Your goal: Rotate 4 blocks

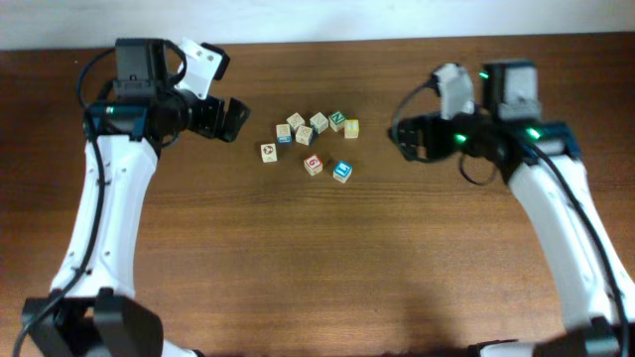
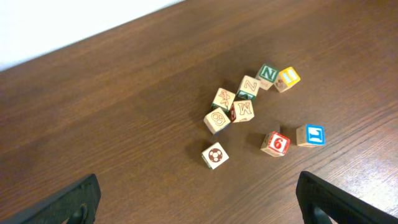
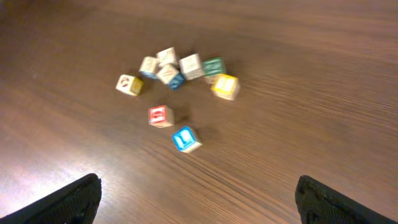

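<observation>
Blocks [image 1: 314, 165] clustered on brown wood table [image 1: 317, 268], white wall [image 1: 317, 15] behind; L gripper [image 1: 240, 117], R gripper [image 1: 402, 137] both apart.

Light lies even and moderate on the dark brown wooden worktop [image 1: 317, 258], with a faint pale sheen low in the overhead view. The left wrist view is crisp, and the small pale-wood printed cubes [image 2: 241, 111] cast short soft shadows. The right wrist view is dimmer and blurred, with glare at lower left.
</observation>
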You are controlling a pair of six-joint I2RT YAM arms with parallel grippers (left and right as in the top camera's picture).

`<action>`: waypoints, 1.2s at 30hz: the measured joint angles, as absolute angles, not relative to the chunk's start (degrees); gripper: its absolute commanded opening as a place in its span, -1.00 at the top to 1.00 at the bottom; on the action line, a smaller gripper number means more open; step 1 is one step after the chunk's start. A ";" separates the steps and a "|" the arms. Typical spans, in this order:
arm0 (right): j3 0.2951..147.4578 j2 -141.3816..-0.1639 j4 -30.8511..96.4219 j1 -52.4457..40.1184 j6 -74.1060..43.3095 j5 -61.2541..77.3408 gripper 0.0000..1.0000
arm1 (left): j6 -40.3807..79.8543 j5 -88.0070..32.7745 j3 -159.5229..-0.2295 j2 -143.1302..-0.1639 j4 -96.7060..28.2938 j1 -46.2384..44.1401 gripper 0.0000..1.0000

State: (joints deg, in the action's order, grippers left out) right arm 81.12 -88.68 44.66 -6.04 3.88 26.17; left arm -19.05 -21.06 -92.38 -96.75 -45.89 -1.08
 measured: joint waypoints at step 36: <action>85.60 -119.22 54.89 -25.58 -28.14 1.89 0.24 | -19.05 -21.04 -93.01 -100.42 -46.37 -1.08 -0.98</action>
